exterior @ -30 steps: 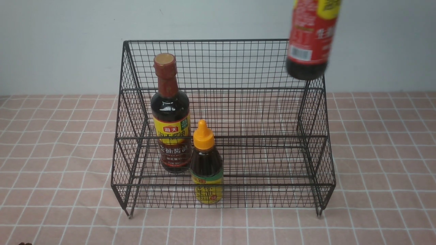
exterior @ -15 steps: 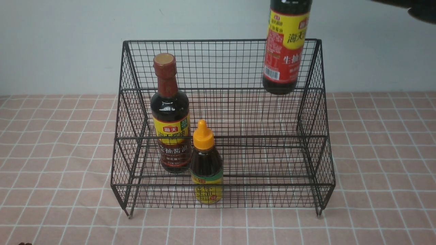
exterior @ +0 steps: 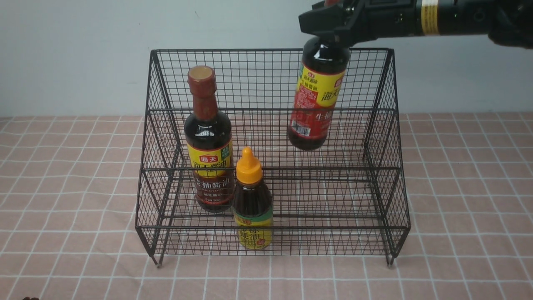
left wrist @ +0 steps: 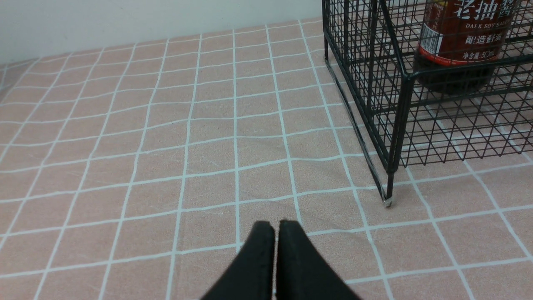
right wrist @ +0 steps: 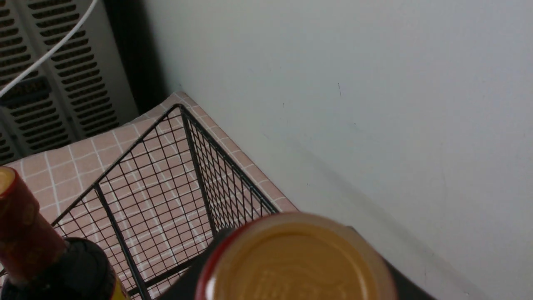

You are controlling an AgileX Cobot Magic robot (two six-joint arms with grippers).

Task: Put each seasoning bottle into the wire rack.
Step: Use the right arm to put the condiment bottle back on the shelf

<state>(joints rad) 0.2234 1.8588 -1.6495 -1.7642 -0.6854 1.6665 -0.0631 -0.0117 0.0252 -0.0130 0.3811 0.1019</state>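
The black wire rack (exterior: 383,137) stands mid-table. A tall seasoning bottle (exterior: 208,141) with a yellow-and-brown label stands upright on its left side, and a short orange-capped bottle (exterior: 252,200) stands in front of it on the lower tier. My right gripper (exterior: 329,32) is shut on the neck of a third tall bottle (exterior: 315,104) with a yellow-and-red label. That bottle hangs slightly tilted above the upper tier, right of centre, clear of the mesh floor. Its tan cap (right wrist: 295,262) shows large at the bottom middle of the right wrist view. My left gripper (left wrist: 272,228) is shut and empty, low over the cloth near the rack's front left leg (left wrist: 389,183).
A pink checked tablecloth (exterior: 62,187) covers the table and a pale wall (exterior: 83,50) rises close behind the rack. A grey vented unit (right wrist: 50,83) with a white cable stands beyond the table's far left corner.
My right arm has carried the yellow-and-red bottle left and down, from above the rack's top right corner into the rack. The arm itself now shows. The other two bottles and the left gripper are unmoved.
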